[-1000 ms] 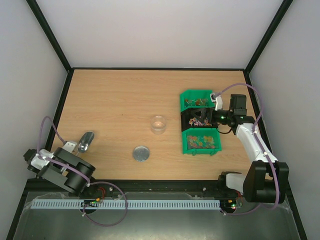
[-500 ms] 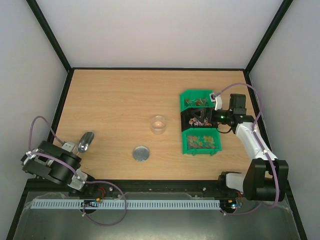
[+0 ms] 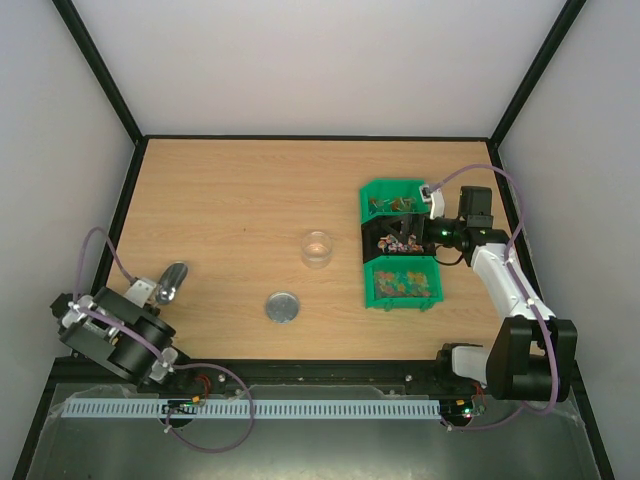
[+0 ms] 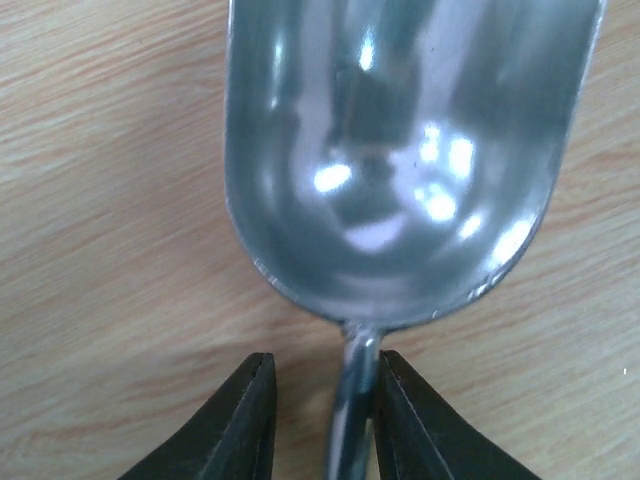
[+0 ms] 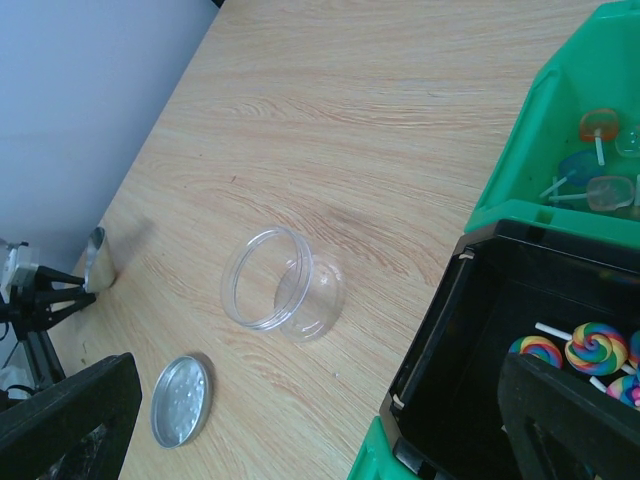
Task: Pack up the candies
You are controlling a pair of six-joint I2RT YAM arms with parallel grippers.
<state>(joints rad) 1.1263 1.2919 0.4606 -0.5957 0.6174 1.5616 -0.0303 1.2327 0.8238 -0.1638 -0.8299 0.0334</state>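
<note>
Down at the near left corner of the bench [image 3: 250,190], the left claw [image 4: 327,360] sits low over a metal scoop [image 4: 400,150], its two dark fingers either side of the thin handle [image 4: 352,400]. One finger looks to be against the handle, while a strip of wood shows between the handle and the other. So the claw is only partly closed round it, not clamped. The scoop's bowl lies face up and shiny on the wood, pointing away from the claw. The candies [image 3: 403,283], a heap of tiny sweets in mixed colours, are in the nearest green bin [image 3: 372,290], right across the bench and well apart from that claw. Behind that bin is a black bin [image 5: 450,330] holding swirly lollipops [image 5: 590,350], and behind that another green bin [image 5: 520,150] with flat wrapped lollipops [image 5: 600,160]. The right claw [image 5: 315,425] hangs by the right side of this row, about level with the black bin, its fingers spread wide and holding nothing. The candy bin is just beside it, toward the near edge. Between the two arms, a clear round tub [image 5: 280,283] stands open on the wood, and its round silver lid [image 5: 181,400] lies flat nearby, nearer the front.
</note>
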